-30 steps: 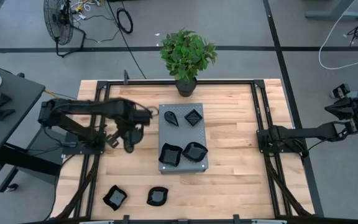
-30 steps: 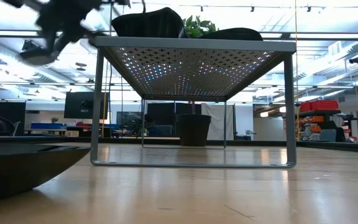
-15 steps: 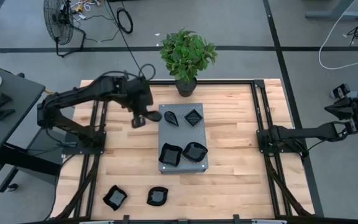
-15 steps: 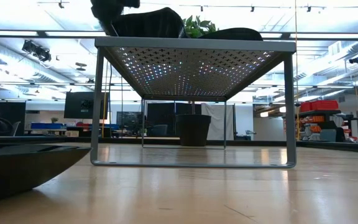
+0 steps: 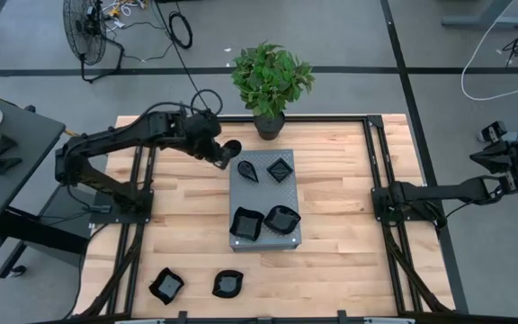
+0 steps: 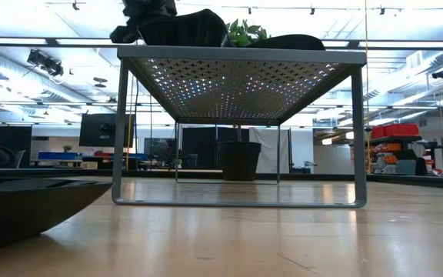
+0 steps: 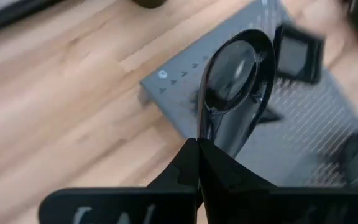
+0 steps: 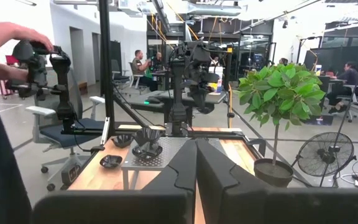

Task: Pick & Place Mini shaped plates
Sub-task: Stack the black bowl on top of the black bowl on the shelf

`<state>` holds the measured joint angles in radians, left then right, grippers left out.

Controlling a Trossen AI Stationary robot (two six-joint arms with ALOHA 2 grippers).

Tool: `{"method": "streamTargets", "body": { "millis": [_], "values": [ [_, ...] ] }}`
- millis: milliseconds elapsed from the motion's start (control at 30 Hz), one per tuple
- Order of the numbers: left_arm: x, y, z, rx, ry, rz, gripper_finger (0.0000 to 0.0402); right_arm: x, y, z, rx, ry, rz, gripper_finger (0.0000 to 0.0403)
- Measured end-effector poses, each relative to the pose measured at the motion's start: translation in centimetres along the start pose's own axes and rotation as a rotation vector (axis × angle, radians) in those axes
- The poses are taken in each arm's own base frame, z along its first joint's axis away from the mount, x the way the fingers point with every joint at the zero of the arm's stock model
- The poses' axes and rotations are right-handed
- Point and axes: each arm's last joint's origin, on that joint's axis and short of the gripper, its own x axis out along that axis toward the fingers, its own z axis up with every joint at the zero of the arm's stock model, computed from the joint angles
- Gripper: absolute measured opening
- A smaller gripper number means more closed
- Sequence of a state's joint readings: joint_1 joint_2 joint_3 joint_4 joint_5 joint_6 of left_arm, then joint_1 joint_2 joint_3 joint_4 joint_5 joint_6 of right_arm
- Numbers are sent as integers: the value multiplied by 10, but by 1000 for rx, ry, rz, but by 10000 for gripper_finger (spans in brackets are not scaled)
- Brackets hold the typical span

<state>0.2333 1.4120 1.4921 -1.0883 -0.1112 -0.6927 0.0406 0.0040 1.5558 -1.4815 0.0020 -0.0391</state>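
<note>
Plates: four mini shaped plates (image 5: 263,193) sit on the grey perforated stand (image 5: 264,236) at table centre; two more (image 5: 196,284) lie on the wood at 7 o'clock.
Handling: you should expect light, rigid, glossy dishes, likely slick and chippable; pinch a raised rim, not the bowl.
Left gripper: the left gripper (image 5: 233,147) hangs at the stand's 11 o'clock corner, fingers pressed together, holding a teardrop plate, just beside the one on the stand.
Right gripper: the right gripper (image 5: 378,193) waits at 3 o'clock, fingers together, holding nothing.
Surface: the butcher-block table (image 5: 340,162) gives you firm, flat footing.
Room: a potted plant (image 5: 271,81) stands at 12 o'clock; seated people show beyond.
</note>
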Motion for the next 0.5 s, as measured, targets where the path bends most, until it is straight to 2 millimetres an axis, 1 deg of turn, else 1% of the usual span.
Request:
{"method": "streamTargets", "body": {
  "millis": [233, 367, 500],
  "values": [
    [7, -23, -6, -380, -67, -32, 4, 0, 0, 0, 0, 0, 0, 16],
    [14, -38, -14, -546, -95, -29, 5, 0, 0, 0, 0, 0, 0, 16],
    [21, -53, -24, -661, -108, -30, 5, 0, 0, 0, 0, 0, 0, 16]
  ]
}}
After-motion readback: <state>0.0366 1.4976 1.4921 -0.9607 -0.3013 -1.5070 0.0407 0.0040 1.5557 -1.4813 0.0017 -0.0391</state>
